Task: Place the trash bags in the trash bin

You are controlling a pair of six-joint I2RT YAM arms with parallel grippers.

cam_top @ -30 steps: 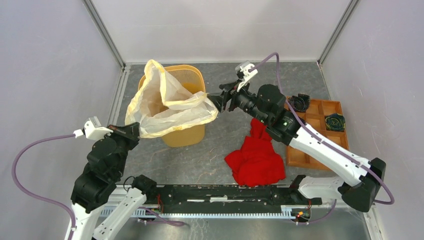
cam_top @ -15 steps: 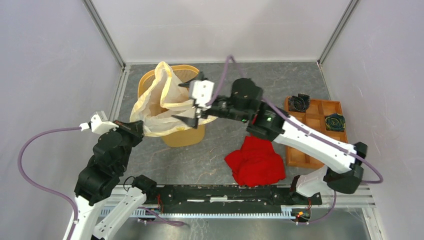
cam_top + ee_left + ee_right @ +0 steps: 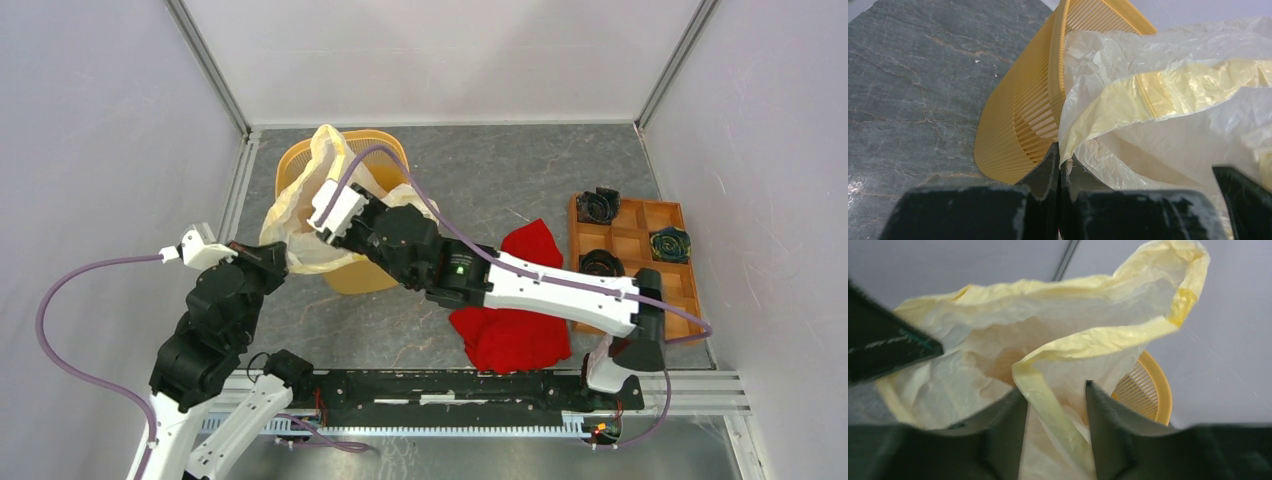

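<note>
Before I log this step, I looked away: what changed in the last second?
The right gripper swung left over the trash bin and now straddles a fold of the trash bag, jaws open. The left gripper stays shut on the bag; red cloth unmoved.

The trash bag point(image 3: 1168, 125) is thin, wrinkled, translucent cream plastic film; the trash bin point(image 3: 1018, 125) is matt yellow-orange plastic, finely ribbed. The table point(image 3: 913, 85) looks like smooth, grey-veined stone. The left fingers point(image 3: 1044, 175) are scuffed black plastic, the heap point(image 3: 515, 335) soft red cloth, the tray point(image 3: 628, 240) brown wood.
</note>
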